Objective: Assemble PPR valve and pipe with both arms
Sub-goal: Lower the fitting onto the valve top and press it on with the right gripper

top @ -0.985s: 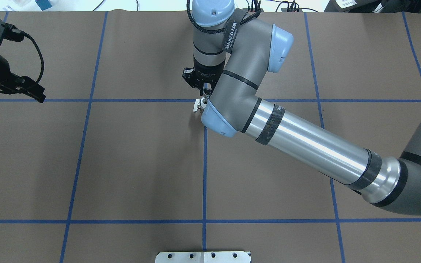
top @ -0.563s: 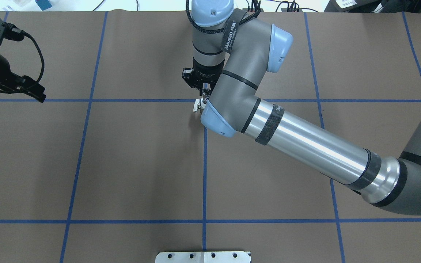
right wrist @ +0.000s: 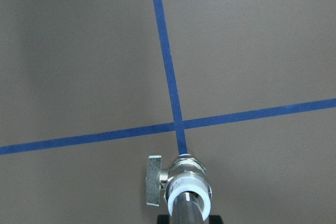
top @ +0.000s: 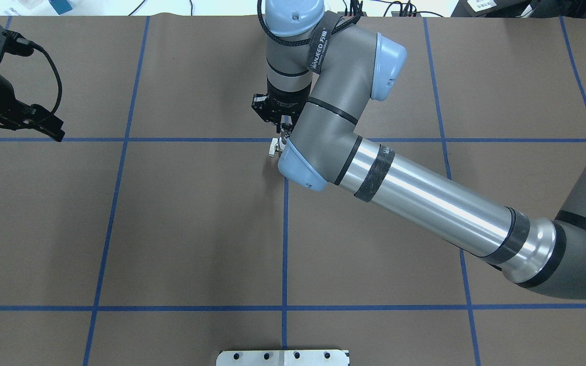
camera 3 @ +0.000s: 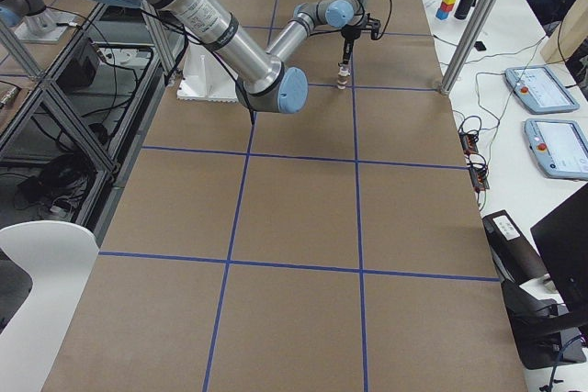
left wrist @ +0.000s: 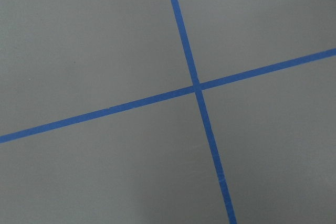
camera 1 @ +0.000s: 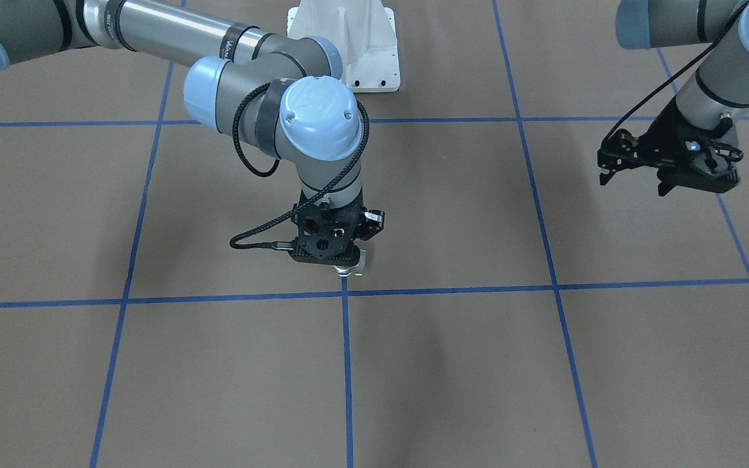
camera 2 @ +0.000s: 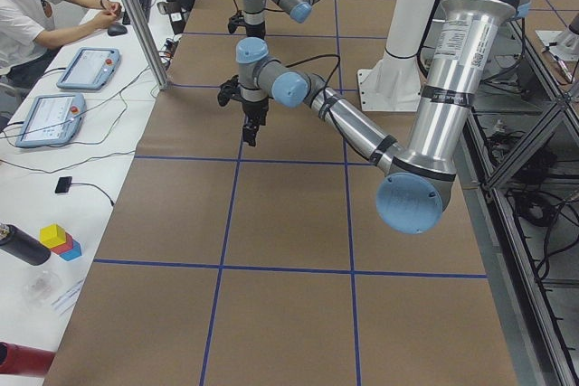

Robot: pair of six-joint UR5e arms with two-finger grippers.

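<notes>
The white PPR valve (right wrist: 185,181), with its metal band and side lever, stands upright on the tape crossing (right wrist: 177,125). The silver pipe (right wrist: 187,209) sits in its top end. My right gripper (top: 284,129) points straight down over it and is shut on the pipe. The valve also shows in the overhead view (top: 274,147) and the front view (camera 1: 356,262), under the right gripper (camera 1: 343,265). My left gripper (top: 57,129) hangs open and empty far off at the table's left side, on the right in the front view (camera 1: 631,183). Its wrist view shows only bare mat.
The brown mat carries a grid of blue tape lines (top: 284,244). The white bolted pedestal (camera 1: 361,52) stands at the robot's side of the table. A seated operator (camera 2: 32,6) and tablets (camera 2: 50,115) are beside the table's far side.
The right arm's wrist has shifted very slightly to the view's left. The valve and the left arm stay where they were.
</notes>
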